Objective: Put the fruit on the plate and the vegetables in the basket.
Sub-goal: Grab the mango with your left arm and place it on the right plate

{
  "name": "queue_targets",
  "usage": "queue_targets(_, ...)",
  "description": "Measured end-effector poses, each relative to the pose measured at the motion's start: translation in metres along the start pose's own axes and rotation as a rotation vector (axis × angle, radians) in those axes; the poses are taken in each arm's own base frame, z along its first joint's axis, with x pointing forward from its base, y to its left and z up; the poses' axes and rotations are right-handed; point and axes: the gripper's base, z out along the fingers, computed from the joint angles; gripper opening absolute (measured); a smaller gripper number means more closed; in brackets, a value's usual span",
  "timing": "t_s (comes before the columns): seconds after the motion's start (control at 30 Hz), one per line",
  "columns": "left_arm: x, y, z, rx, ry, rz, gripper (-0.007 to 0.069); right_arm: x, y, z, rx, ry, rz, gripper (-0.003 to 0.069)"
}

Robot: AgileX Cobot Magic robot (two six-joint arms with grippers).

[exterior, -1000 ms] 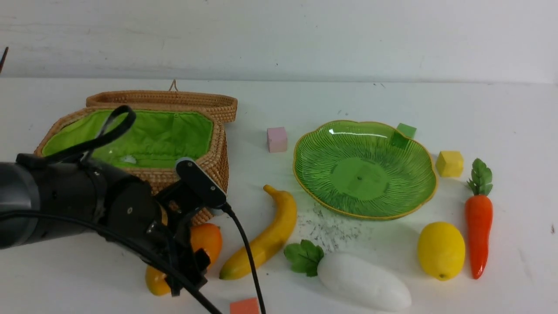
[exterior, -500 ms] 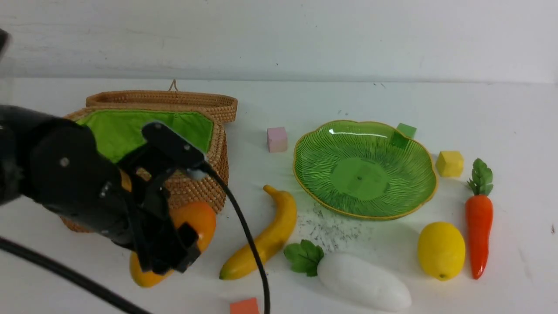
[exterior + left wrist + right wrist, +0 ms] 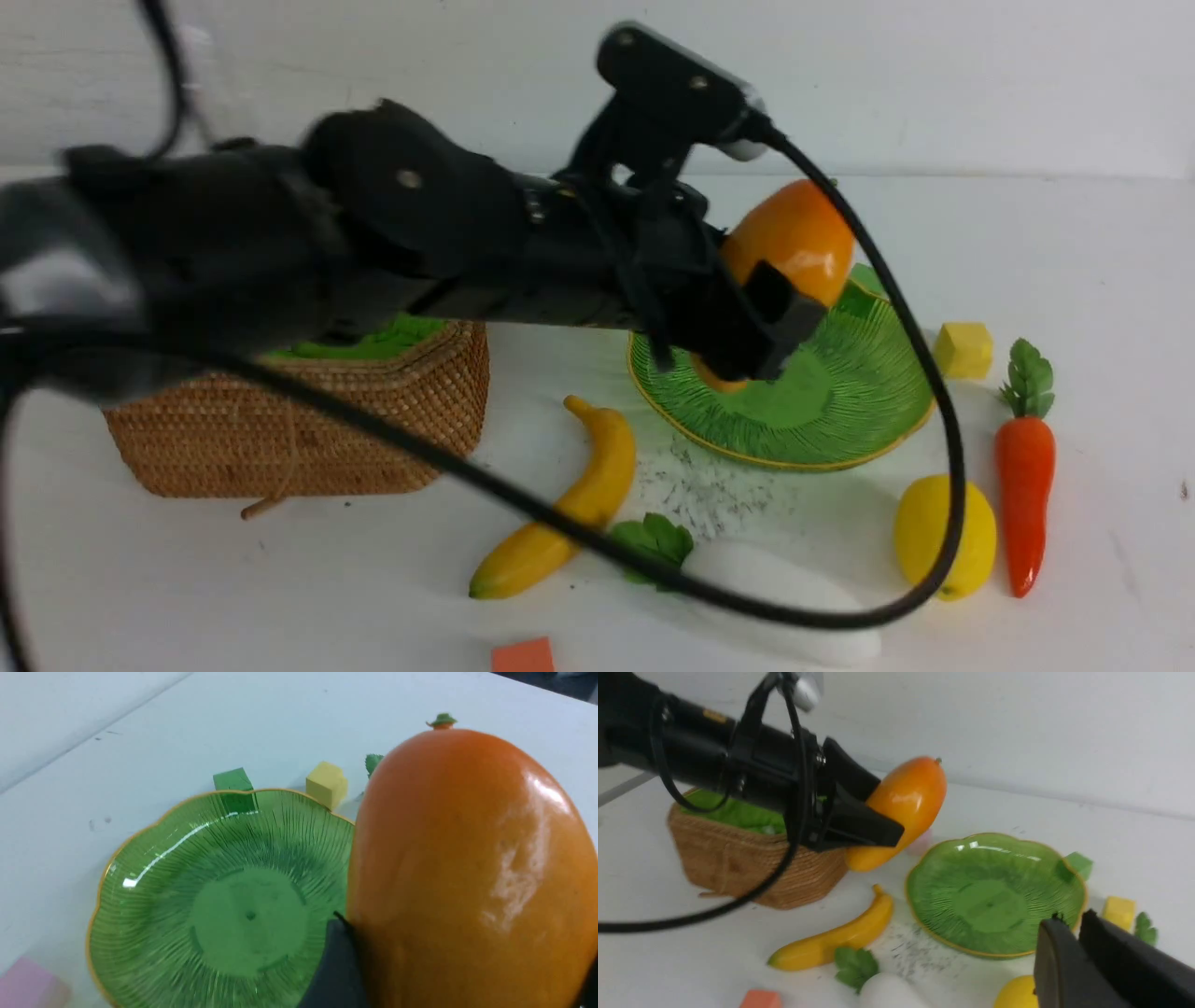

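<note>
Three fruit: one mango (image 3: pixel 794 233), one banana (image 3: pixel 569 509), one lemon (image 3: pixel 920 537). Two vegetables show: one white radish (image 3: pixel 822 644) and one carrot (image 3: pixel 1024 485), the carrot at 3 o'clock of the lemon. One green plate (image 3: pixel 868 411). One wicker basket (image 3: pixel 299 420), at 9 o'clock of the plate. Four small cubes lie on the counter (image 3: pixel 1074 233): one yellow cube (image 3: pixel 963 349) at the plate's 3 o'clock, one green cube (image 3: pixel 232 780) between its 1 and 2 o'clock, one pink cube (image 3: pixel 25 987), and one orange-red cube (image 3: pixel 523 656) at 6 o'clock of the banana.
</note>
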Motion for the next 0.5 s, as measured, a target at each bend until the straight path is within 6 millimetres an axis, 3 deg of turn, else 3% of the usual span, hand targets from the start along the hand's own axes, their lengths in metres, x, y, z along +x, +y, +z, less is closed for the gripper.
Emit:
queue_targets(0.1,0.009,0.009,0.052,-0.009,0.021,-0.034,0.0571,-0.001,-0.01,-0.001,0.106,-0.011,-0.002,0.0075)
queue_targets(0.2,0.018,0.013,0.081,-0.005,0.043,-0.036,0.0571,0.0,-0.013,-0.001,0.148,-0.005,0.024,0.0075)
queue_targets(0.23,0.023,0.015,0.099,0.003,0.053,-0.032,0.0571,0.001,-0.015,-0.001,0.166,0.009,0.033,0.0075)
queue_targets(0.4,0.04,0.02,0.138,0.022,0.087,-0.003,0.0571,0.005,-0.016,-0.001,0.178,0.052,0.042,0.0075)
queue_targets(0.5,0.048,0.022,0.146,0.009,0.098,-0.001,0.0571,0.006,-0.016,-0.001,0.179,0.066,0.043,0.0075)
